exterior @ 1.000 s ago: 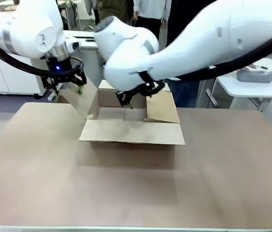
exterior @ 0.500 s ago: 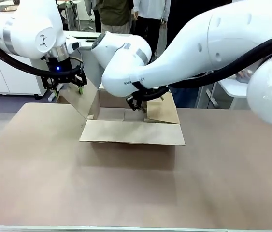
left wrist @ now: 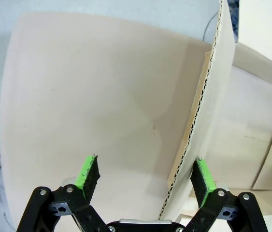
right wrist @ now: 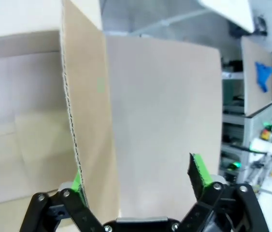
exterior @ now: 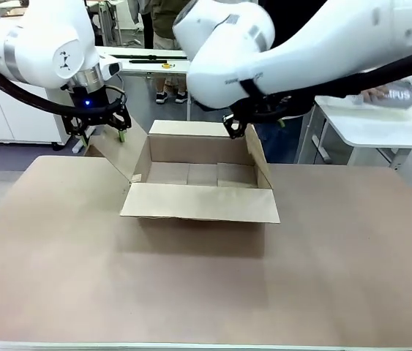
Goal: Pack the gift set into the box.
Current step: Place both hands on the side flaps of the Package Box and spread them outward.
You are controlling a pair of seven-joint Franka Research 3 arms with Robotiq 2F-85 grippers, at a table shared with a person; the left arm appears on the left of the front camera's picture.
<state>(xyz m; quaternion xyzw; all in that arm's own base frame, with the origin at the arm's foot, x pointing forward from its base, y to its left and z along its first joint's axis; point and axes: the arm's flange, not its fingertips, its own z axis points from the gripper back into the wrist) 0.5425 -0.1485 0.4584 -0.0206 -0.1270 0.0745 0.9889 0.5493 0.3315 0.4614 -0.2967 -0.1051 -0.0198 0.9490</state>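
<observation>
The box (exterior: 191, 150) is a brown cardboard carton standing open at mid-table, its front flap folded down toward me. My left gripper (exterior: 100, 131) is open at the top of the raised left flap (exterior: 121, 150). In the left wrist view that flap's corrugated edge (left wrist: 198, 121) runs between the fingers of my left gripper (left wrist: 145, 176), close to the right pad (left wrist: 202, 176). My right gripper (exterior: 239, 129) is open over the right flap (exterior: 259, 161). The right wrist view has the flap's edge (right wrist: 70, 111) beside the left pad (right wrist: 76, 183) of my right gripper (right wrist: 138, 179). The gift set is out of view.
The brown table top (exterior: 191, 292) stretches wide in front of the box. A white side table (exterior: 374, 121) with a grey object stands at the back right. People's legs (exterior: 165, 91) show behind the box. White cabinets (exterior: 1, 110) stand at the back left.
My right arm has risen out of the box and swung right to the right flap, which now stands more upright. The left arm has stayed put.
</observation>
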